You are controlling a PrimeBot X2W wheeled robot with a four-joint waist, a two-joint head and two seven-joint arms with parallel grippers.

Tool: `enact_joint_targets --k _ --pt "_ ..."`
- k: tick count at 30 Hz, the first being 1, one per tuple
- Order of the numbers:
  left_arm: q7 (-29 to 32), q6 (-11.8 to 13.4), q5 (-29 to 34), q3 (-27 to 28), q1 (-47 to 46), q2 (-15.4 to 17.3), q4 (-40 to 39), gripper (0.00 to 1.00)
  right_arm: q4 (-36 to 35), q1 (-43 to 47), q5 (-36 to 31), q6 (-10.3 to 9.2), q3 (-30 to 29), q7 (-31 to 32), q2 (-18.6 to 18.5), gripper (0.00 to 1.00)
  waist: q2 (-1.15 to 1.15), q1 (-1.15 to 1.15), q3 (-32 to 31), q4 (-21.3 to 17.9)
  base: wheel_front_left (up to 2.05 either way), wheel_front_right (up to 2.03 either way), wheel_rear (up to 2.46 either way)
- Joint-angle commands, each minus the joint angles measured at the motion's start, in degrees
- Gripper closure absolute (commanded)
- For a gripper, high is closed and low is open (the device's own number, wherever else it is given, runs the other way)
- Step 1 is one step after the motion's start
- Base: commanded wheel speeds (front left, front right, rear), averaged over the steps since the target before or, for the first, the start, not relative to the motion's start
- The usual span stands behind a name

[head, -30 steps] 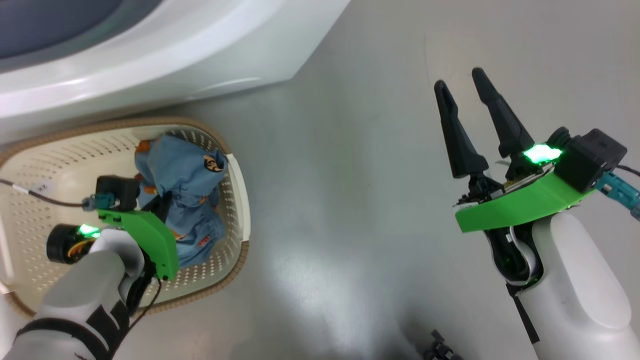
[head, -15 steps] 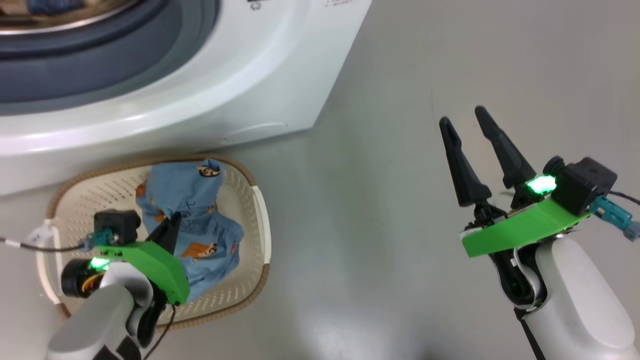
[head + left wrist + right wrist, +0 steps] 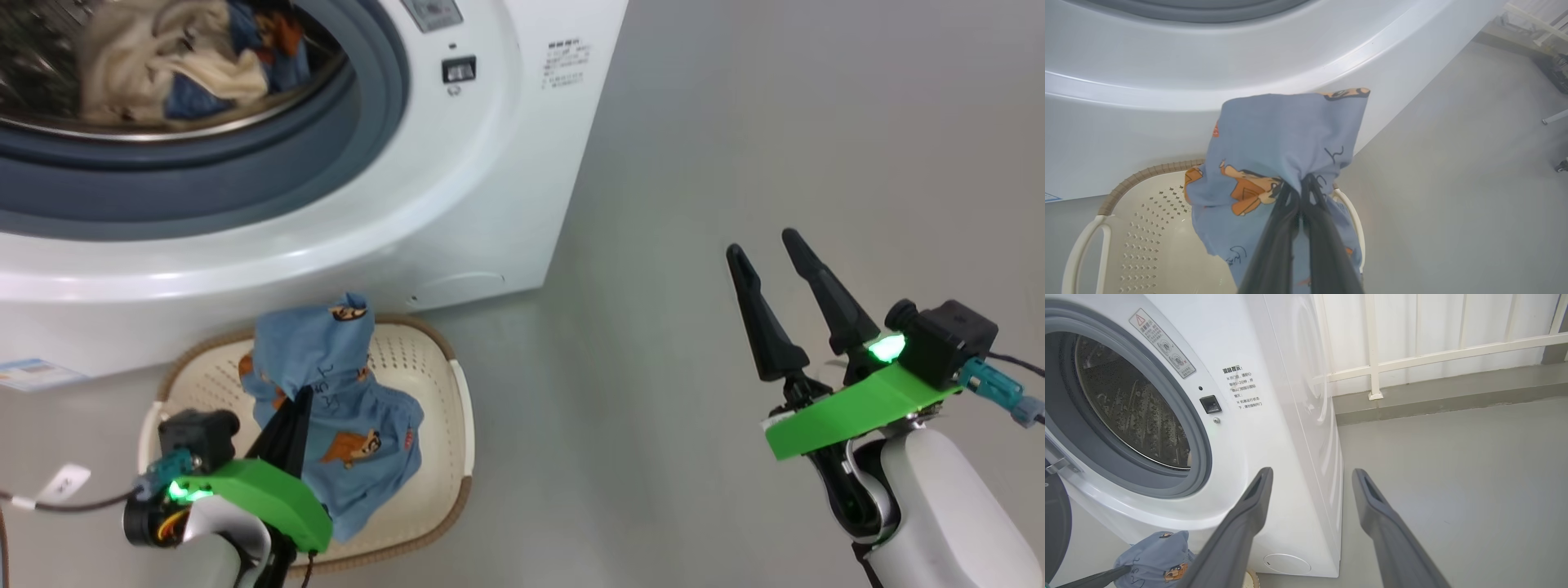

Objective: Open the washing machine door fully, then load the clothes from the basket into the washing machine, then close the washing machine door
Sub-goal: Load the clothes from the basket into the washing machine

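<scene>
Blue fabric with orange cartoon prints is what I have in my left hand (image 3: 1302,181). The two dark fingers are pinched fully together on a bunched fold of the garment (image 3: 1282,134). It hangs lifted from that pinch, and its lower part drapes down into the basket (image 3: 461,408).

The basket stands on the grey floor (image 3: 694,122), just in front of the washing machine (image 3: 482,188); I cannot tell whether the two touch. Around the garment I see the basket's cream perforated bottom.

From the head camera the machine's round opening is uncovered. Inside the steel drum (image 3: 1139,412) more clothes (image 3: 163,65), cream and blue, lie in a heap.

My right hand (image 3: 762,242) hovers over the floor, well to the right of the basket. Its fingers are spread wide apart with nothing between them. In its own wrist camera they frame the machine's front right corner.
</scene>
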Motion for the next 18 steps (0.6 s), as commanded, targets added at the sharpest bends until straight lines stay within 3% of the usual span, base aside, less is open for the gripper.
enact_joint_targets --k 1,18 --pt "-0.77 0.17 1.21 3.09 1.30 0.92 -2.07 1.00 -1.03 1.59 0.42 0.09 0.90 -0.27 -0.51 0.00 0.00 0.00 -3.59 1.62 0.00 0.00 0.00" --pt "-0.77 -0.19 8.70 15.28 12.72 -4.86 -15.13 1.00 1.23 6.95 0.81 0.09 1.20 -0.27 -1.92 0.00 0.00 0.00 -13.79 5.01 0.00 0.00 0.00"
